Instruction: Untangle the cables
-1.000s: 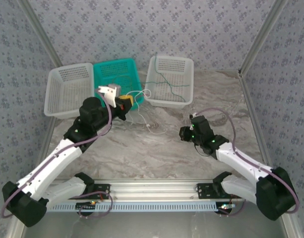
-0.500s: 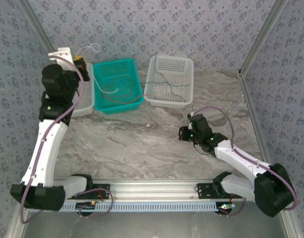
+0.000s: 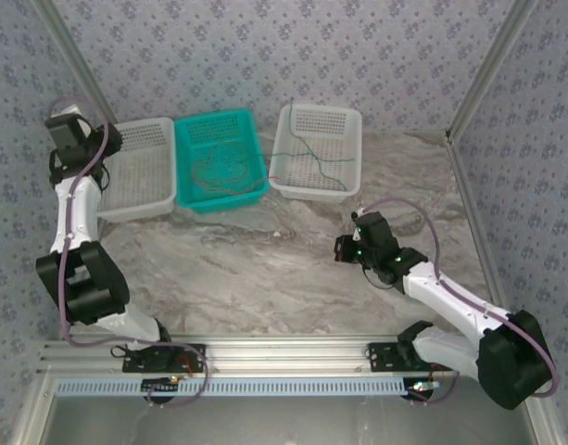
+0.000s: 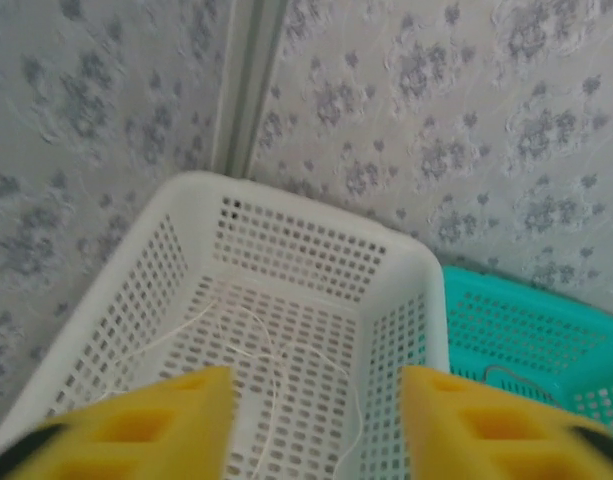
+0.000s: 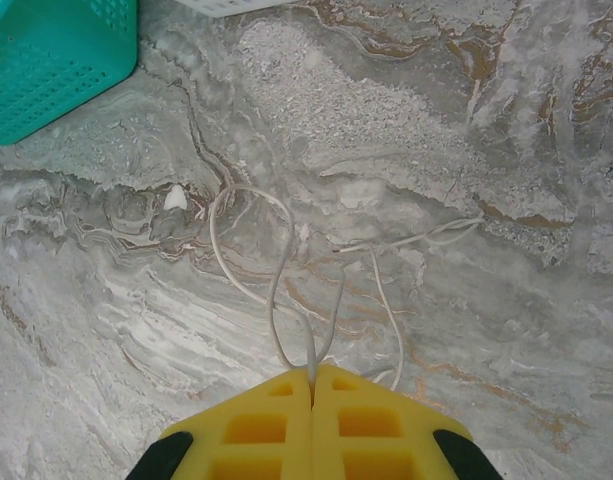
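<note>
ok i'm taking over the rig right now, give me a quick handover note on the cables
Left gripper: open, empty, above the left white basket.
Right gripper: shut on a white cable lying looped on the table.
Cables: a thin white cable in the left white basket; a green cable in the right white basket; a tangle of cables in the teal basket.
Done: two cables lie alone in their own baskets.
Left: place the table cable, then untangle the teal basket's bunch.

White cable [image 5: 276, 290] end — hidden in right tool [image 5: 313, 375]; left tool [image 4: 316, 405] — cropped
</note>
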Controlling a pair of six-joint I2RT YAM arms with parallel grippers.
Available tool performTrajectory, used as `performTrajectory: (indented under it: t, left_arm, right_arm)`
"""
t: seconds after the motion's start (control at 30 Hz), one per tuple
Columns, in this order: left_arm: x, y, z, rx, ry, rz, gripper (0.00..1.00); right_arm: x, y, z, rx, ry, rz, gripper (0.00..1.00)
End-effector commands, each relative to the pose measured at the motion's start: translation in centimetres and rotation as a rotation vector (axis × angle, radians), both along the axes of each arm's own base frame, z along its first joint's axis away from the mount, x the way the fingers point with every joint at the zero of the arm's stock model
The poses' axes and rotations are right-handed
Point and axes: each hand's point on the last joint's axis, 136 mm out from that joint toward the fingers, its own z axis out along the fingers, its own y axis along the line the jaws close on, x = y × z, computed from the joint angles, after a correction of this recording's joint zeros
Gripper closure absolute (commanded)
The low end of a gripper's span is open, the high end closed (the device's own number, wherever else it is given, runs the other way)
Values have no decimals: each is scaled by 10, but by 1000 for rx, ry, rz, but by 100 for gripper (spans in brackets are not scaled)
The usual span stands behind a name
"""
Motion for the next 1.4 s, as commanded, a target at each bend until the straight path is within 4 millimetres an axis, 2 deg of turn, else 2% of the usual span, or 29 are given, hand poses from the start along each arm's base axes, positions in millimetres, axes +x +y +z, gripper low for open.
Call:
performTrajectory:
  t: [0.0,0.17,0.3,0.5,0.67,0.77,0.83,0.93,1.07,1.2,1.37]
  left_arm:
    - [-6,-19,38,-56,-143,-61,32]
    - [-26,-45,57,-128,-223,-119,29]
    - [-48,-88,69,-158,-272,-191,29]
    - [-76,-191,60,-158,-290,-404,31]
    - [-111,-282,59,-134,-355,-677,31]
    - [-142,-341,62,-60,-392,-906,31]
    - [-171,-386,61,-6,-423,-1103,31]
    - [-214,-437,53,39,-445,-1358,30]
    - [-232,-469,33,58,-413,-1486,30]
    - [-230,-486,22,43,-394,-1514,30]
    - [-227,-504,22,22,-404,-1545,30]
  right_arm:
    - [2,0,16,7,-31,0,100]
    - [2,1,18,14,-36,2,100]
    - [4,4,24,38,-48,3,100]
    - [6,10,47,122,-63,1,100]
    - [2,10,89,174,-139,36,100]
    - [0,7,118,189,-207,64,100]
    - [-2,10,138,209,-248,98,100]
    - [-4,13,165,237,-294,132,100]
    - [-4,16,189,273,-333,149,100]
    - [-9,25,208,338,-355,195,100]
    - [-16,35,222,398,-370,250,100]
